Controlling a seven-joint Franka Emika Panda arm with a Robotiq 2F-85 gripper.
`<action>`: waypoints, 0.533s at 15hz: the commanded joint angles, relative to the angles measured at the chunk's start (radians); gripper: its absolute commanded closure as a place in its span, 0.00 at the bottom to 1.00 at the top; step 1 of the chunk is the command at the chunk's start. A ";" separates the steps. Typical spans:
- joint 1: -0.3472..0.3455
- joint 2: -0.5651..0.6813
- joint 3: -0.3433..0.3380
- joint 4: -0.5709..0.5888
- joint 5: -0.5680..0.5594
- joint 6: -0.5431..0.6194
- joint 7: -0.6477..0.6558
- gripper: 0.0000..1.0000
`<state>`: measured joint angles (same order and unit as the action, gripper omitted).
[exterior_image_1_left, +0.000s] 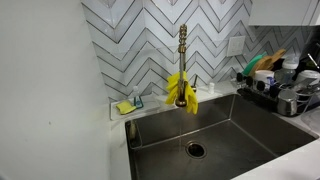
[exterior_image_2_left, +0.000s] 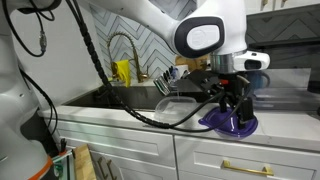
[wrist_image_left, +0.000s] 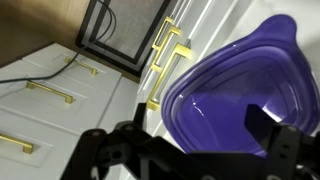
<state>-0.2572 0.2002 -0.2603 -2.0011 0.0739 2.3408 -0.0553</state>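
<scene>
purple lid (exterior_image_2_left: 235, 124) sits at the countertop's (exterior_image_2_left: 120, 111) front edge right under my gripper (exterior_image_2_left: 233, 106), whose fingers (wrist_image_left: 268, 122) stand spread apart, one over the lid's inside and one outside its rim.

I saw soft, even indoor light in both exterior views, with no hard shadows. The brushed steel sink basin (exterior_image_1_left: 225, 135) carried a dull sheen, and the wall left of it washed out pale. In the wrist view the translucent purple plastic lid (wrist_image_left: 235, 85) showed faint white glare, while the black gripper (wrist_image_left: 198, 135) sat dark, blurred and out of focus.
</scene>
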 joint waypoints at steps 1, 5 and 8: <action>-0.009 0.079 -0.001 0.057 0.016 -0.042 0.117 0.02; -0.023 0.119 0.009 0.096 0.079 -0.075 0.158 0.40; -0.030 0.139 0.014 0.122 0.120 -0.106 0.172 0.64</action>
<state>-0.2641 0.3128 -0.2616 -1.9196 0.1486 2.2880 0.0965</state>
